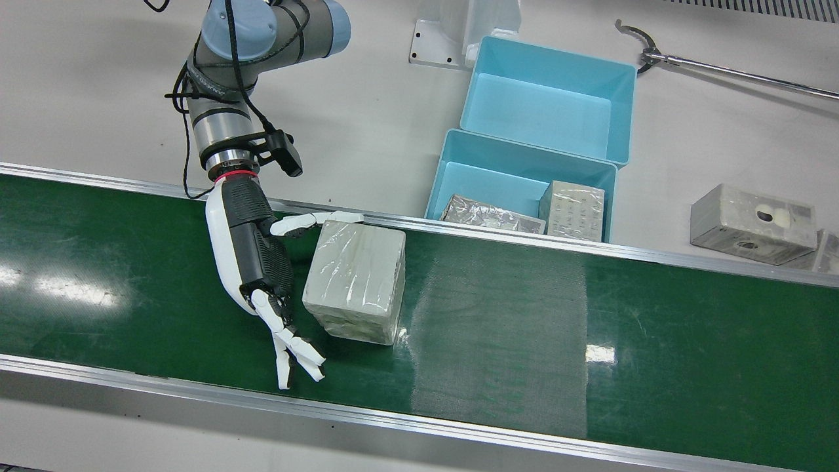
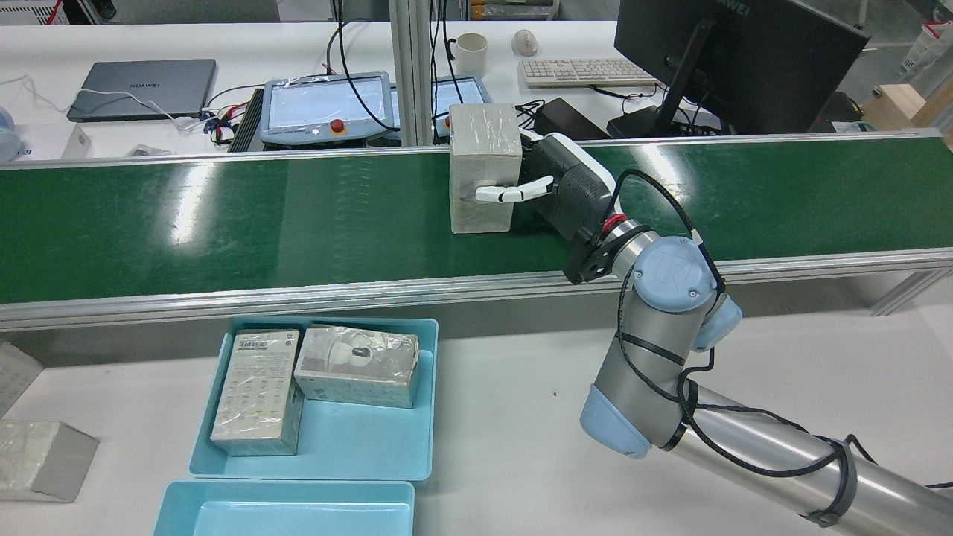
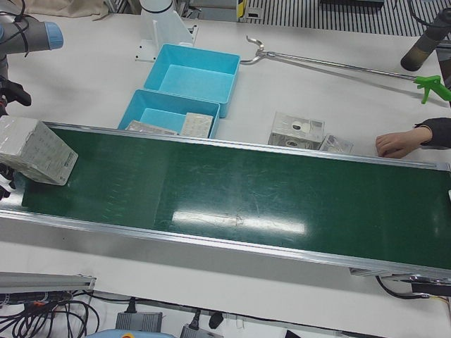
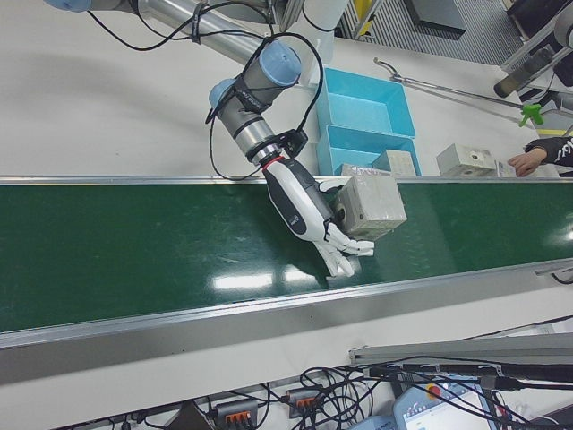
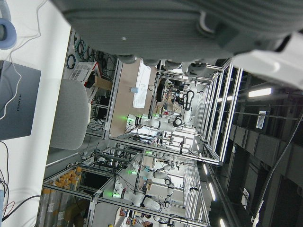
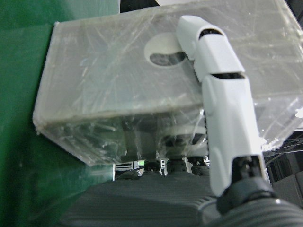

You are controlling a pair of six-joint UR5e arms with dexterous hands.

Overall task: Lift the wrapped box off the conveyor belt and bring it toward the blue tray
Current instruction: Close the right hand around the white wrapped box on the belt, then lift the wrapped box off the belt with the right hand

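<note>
Robotics lab: conveyor belt point(image 1: 498, 308), monitor point(image 2: 737, 59)

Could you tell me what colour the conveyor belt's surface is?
Dark green conveyor belt, clearest in the front view.

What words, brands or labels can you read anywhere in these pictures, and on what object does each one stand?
"HUAWEI": on the lid of the grey laptop, rear view and left hand view.
"HUAWEI": on the back of the black monitor, partly cut off at the top edge.
Too small to read: print on the wrapped boxes in the blue tray.
</note>
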